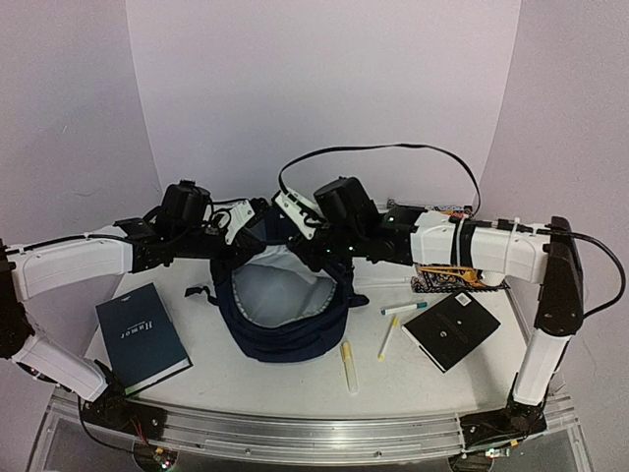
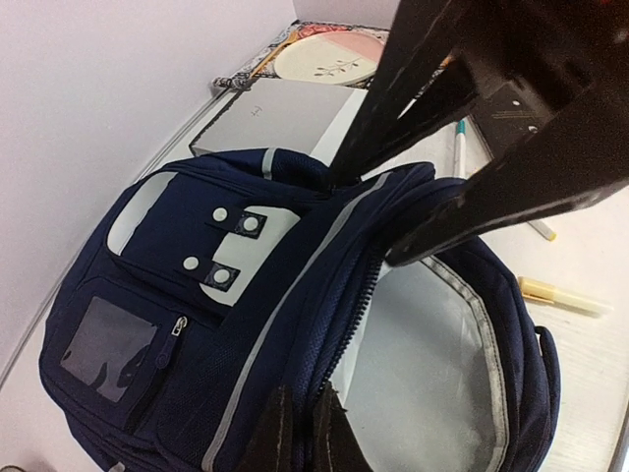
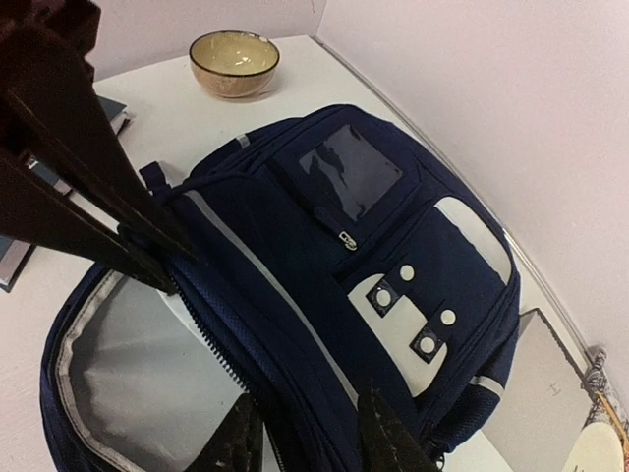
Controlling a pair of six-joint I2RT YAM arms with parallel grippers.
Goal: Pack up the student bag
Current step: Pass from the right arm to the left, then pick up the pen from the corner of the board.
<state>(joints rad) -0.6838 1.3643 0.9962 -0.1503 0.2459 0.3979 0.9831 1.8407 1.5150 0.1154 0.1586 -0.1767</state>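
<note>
Book (image 1: 142, 337) lies at the near left of the table (image 1: 295, 393). Student bag (image 1: 285, 329) sits mid-table, grey-lined mouth open. Left tool (image 2: 300, 418) and right tool (image 3: 310, 413) are each clamped on its far rim. Recommended: grip firmly, spread the rim evenly, avoid tipping.

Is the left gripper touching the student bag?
Touching. The left wrist view shows the left gripper pinching the student bag at its zipper rim.

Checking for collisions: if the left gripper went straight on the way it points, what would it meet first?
The student bag. The left gripper has its fingertips at the bag's zipper rim, apparently pinching it, so going straight on would mean pressing into navy fabric at once.
</note>
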